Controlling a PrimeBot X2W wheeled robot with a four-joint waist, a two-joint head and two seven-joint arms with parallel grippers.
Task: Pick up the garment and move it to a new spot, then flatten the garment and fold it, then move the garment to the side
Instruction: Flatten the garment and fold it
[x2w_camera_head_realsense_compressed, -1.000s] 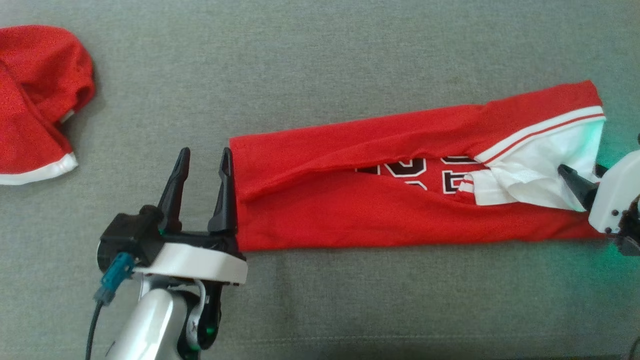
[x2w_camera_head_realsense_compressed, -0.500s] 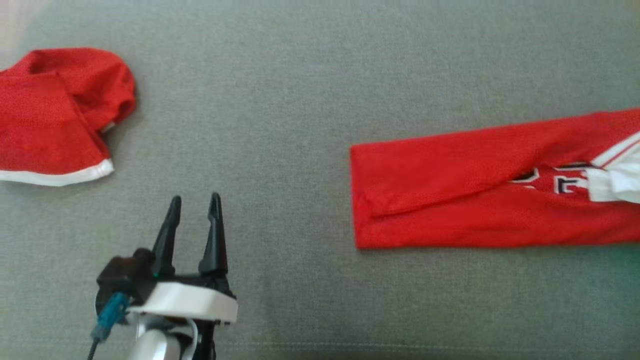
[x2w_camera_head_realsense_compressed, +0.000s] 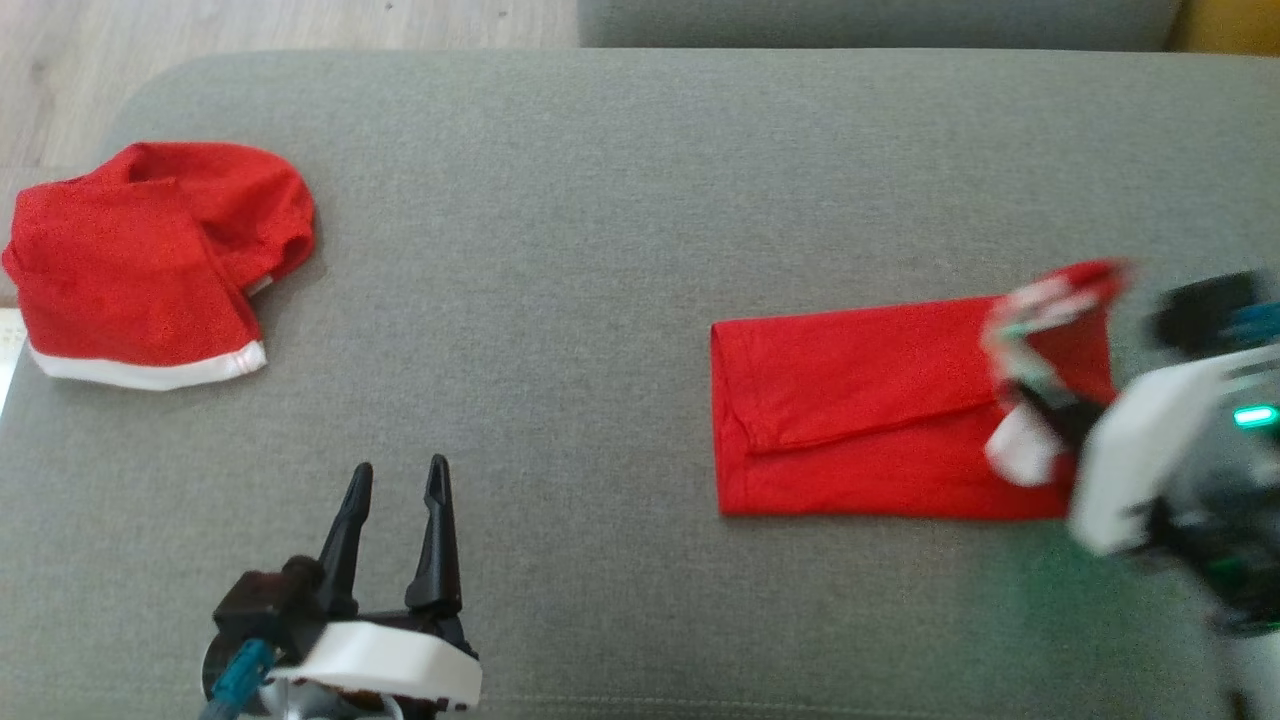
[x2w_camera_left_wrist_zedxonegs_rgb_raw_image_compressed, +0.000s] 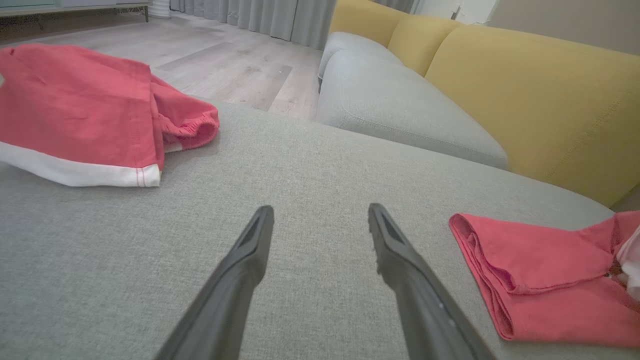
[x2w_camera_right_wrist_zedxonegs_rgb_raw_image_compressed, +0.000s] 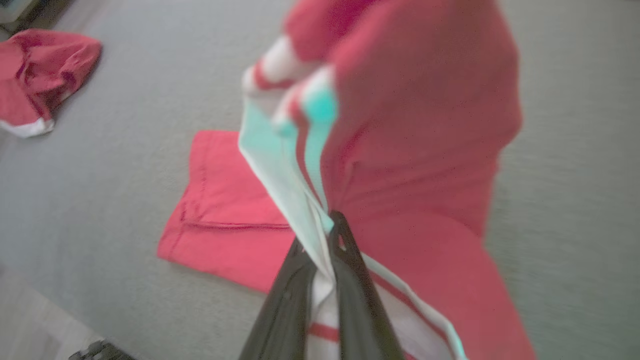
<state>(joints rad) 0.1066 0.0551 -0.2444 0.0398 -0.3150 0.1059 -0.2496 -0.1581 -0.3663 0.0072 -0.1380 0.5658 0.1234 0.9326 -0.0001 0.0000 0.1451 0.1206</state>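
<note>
Looking at where things sit, we reckon it all hangs on the long axis of the jersey (x2w_camera_head_realsense_compressed: 850, 400), which runs left-right across the grey sofa cushion (x2w_camera_head_realsense_compressed: 560, 250) in the head view. Our right end effector (x2w_camera_right_wrist_zedxonegs_rgb_raw_image_compressed: 322, 240) is pinched tight on the white-striped end, which is lifted off the cushion and looks a bit blurry. The red hem end lies flat and points toward our left end effector (x2w_camera_head_realsense_compressed: 400, 468). That one sits well apart at the lower left, fingers spread, holding nothing. So the right arm is clearly the nearer one, and our guess is the fold goes along that axis, toward the hem. A second red garment (x2w_camera_head_realsense_compressed: 140, 260) lies far left, out of the way.
</note>
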